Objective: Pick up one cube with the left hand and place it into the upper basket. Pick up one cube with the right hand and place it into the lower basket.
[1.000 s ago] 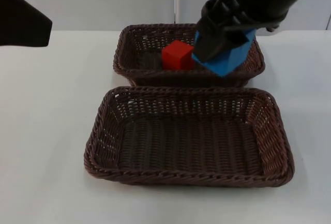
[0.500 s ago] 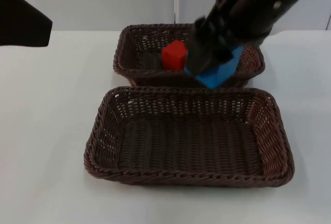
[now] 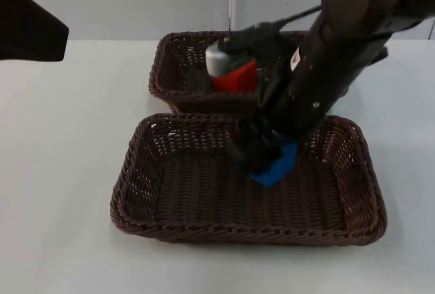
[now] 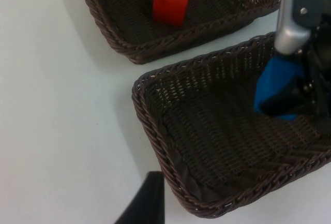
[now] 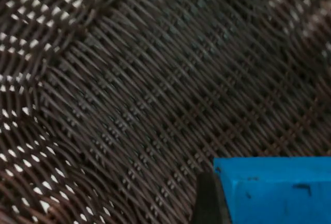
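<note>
Right gripper [image 3: 262,161] — clamped on blue cube [image 3: 275,166], frame centre, inside lower basket [image 3: 136,172]. Advice: lower to weave, then release. Left gripper — waits, state unclear.

red cube [image 3: 238,77]: rests on the floor of the upper basket [image 3: 170,70].
blue cube [image 3: 275,167]: clamped in the right hand [image 3: 262,161], low inside the lower basket [image 3: 136,185].
baskets: dark brown wicker, rectangular, one behind the other.
</note>
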{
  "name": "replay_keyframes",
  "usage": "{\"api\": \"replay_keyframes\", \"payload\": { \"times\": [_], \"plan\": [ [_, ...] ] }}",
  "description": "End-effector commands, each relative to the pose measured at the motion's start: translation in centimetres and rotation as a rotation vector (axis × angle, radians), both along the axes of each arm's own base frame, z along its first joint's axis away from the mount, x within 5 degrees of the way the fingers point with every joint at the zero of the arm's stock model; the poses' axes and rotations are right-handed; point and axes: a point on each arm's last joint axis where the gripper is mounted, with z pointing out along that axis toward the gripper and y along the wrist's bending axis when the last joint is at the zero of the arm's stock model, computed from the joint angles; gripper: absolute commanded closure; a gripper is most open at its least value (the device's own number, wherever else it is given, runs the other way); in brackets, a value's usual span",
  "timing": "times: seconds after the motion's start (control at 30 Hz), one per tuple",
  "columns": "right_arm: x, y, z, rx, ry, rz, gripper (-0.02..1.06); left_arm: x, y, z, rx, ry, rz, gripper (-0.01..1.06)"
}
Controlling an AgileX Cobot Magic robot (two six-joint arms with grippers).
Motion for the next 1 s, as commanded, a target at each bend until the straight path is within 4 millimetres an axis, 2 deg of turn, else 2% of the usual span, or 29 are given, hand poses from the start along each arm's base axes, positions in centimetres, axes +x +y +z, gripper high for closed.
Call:
{"api": "replay_keyframes", "payload": {
  "times": [0.0,0.07,0.23,0.3,0.33,0.37,0.4,0.5,0.6,0.73,0.77,0.87,0.9,0.93,0.97],
  "plan": [
    [0.1,0.3,-0.1,0.009,-0.014,0.01,0.99,-0.1,0.0,0.1,-0.02,-0.006,0.007,0.11],
    [0.1,0.3,-0.5,0.001,-0.007,0.011,0.95,-0.1,0.0,0.1,-0.02,-0.006,0.007,0.11],
    [0.1,0.4,-2.0,-0.019,0.021,0.009,0.7,-0.1,0.0,0.1,-0.02,-0.006,0.007,0.11],
    [0.1,0.4,-2.1,-0.021,0.023,0.009,0.66,-0.1,0.0,0.1,-0.02,-0.006,0.007,0.11],
    [0.1,0.3,-2.1,-0.022,0.022,0.011,0.61,-0.1,0.0,0.1,-0.02,-0.006,0.007,0.11],
    [0.1,0.3,-2.1,-0.022,0.022,0.011,0.51,-0.1,0.0,0.1,-0.02,-0.006,0.007,0.11],
    [0.1,0.3,-2.1,-0.022,0.022,0.011,0.51,-0.1,0.0,0.1,-0.02,-0.006,0.007,0.11],
    [0.1,0.4,-2.1,-0.02,0.024,0.007,0.34,-0.1,0.0,0.1,-0.02,-0.006,0.007,0.11],
    [0.1,0.3,-1.8,-0.017,0.021,0.008,0.31,-0.1,0.0,0.1,-0.02,-0.006,0.007,0.11],
    [0.0,0.3,0.6,0.013,-0.019,0.01,0.31,-0.1,0.0,0.1,-0.02,-0.006,0.007,0.11],
    [0.0,0.3,0.6,0.013,-0.019,0.01,0.31,-0.1,0.0,0.1,-0.02,-0.006,0.007,0.11],
    [-0.5,-0.1,3.8,0.052,-0.064,0.012,0.31,-0.1,0.0,0.1,-0.018,-0.006,0.007,0.11],
    [-0.8,-0.3,5.9,0.076,-0.092,0.014,0.31,-0.1,0.0,0.1,-0.018,-0.006,0.007,0.11],
    [-0.8,-0.3,5.9,0.076,-0.092,0.014,0.31,-0.1,0.0,0.1,-0.018,-0.006,0.007,0.11],
    [-1.1,-0.5,7.1,0.088,-0.106,0.016,0.31,-0.1,0.0,0.1,-0.018,-0.006,0.007,0.11]
  ]
}}
